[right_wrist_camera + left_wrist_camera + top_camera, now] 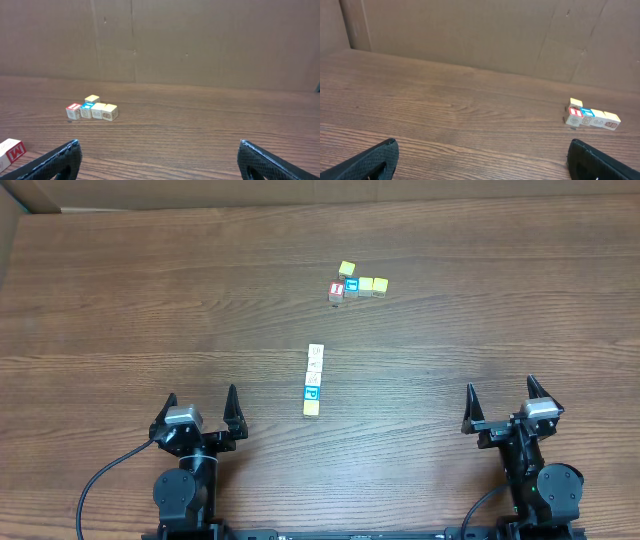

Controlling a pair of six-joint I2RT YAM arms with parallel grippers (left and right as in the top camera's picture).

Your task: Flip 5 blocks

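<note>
The blocks (pixel 313 380) lie in one straight line near the middle of the table (pixel 120 300), each one touching the next. The line runs away from the robot and leans slightly to the right at its far end. From the far end there are three whitish cubes (pixel 316 357), then a blue-faced cube (pixel 311 392) and a plain yellow cube (pixel 311 409) nearest to the robot. Their letters are too small to read with certainty from overhead.

A second group of cubes (pixel 357 283) sits farther back and to the right, well apart from the line. In it, a red-lettered cube (pixel 337 290), a blue-faced one and two yellow ones form a short row, and one more yellow cube (pixel 345 268) is just behind.

The left gripper (pixel 201 395) is at the near edge, to the left of the line, with its jaws spread wide and nothing between them. The right gripper (pixel 501 388) is at the near edge on the right, also spread wide and holding nothing. Both are well apart from the blocks.
</note>
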